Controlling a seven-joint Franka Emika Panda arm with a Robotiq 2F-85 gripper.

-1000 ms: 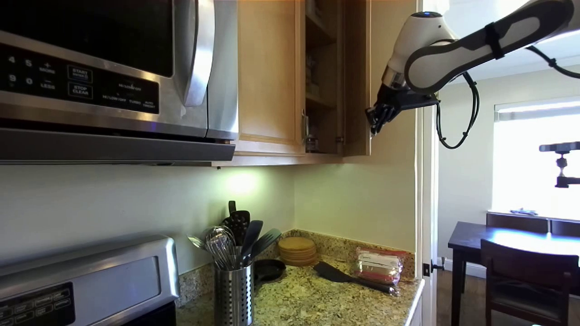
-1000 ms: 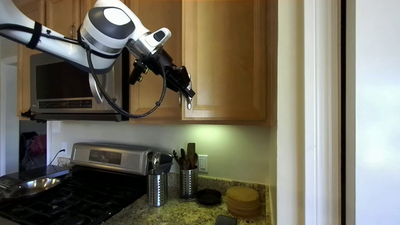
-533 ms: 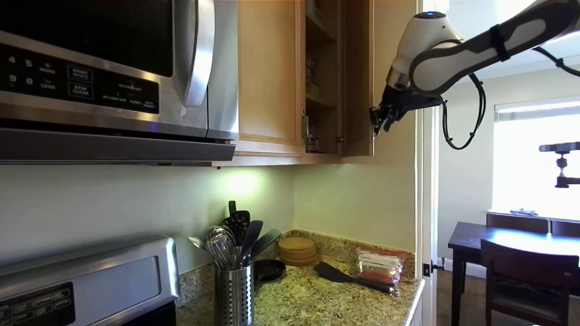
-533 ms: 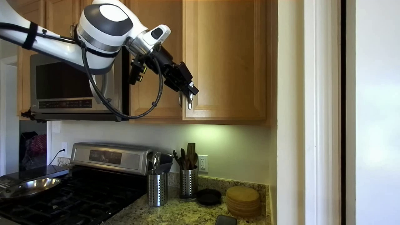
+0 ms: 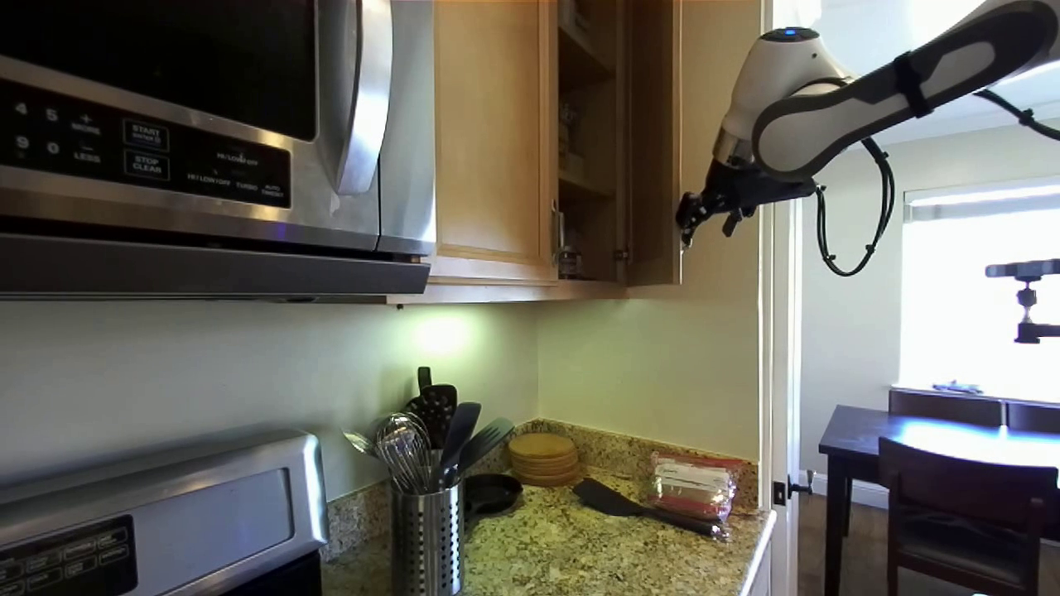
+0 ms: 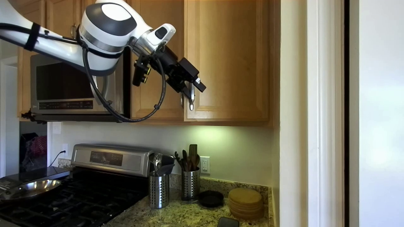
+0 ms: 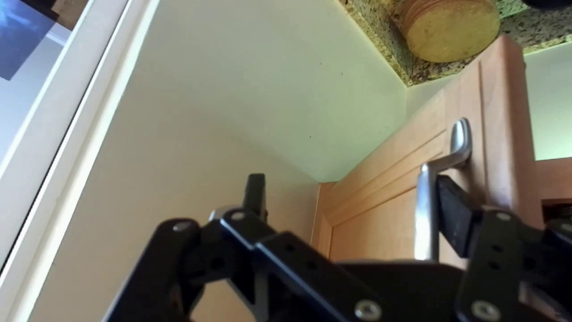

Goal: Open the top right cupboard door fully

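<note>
The top right cupboard door [image 5: 654, 149] stands swung out from its frame, with shelves showing behind it. Its light wood face [image 6: 230, 56] fills the upper middle of an exterior view. A silver bar handle [image 7: 426, 210] sits near the door's free edge in the wrist view. My gripper [image 7: 353, 197] is spread wide around that handle without clamping it. One finger [image 7: 456, 212] reaches in behind the bar, between it and the door, touching or very close. The opposite finger [image 7: 255, 192] stands well away, in front of the wall.
A neighbouring wood door [image 5: 494, 132] and the microwave [image 5: 356, 215] are beside the cupboard. A side wall [image 7: 223, 112] and a white door frame [image 7: 89, 134] lie on the door's hinge side. Below are the counter [image 6: 189, 217], utensil holders [image 6: 159, 192] and round boards [image 6: 245, 201].
The jaws have parted from around the handle to a wide spread. The arm has drawn back slightly, and the door's free edge has shifted a little further out overall.
</note>
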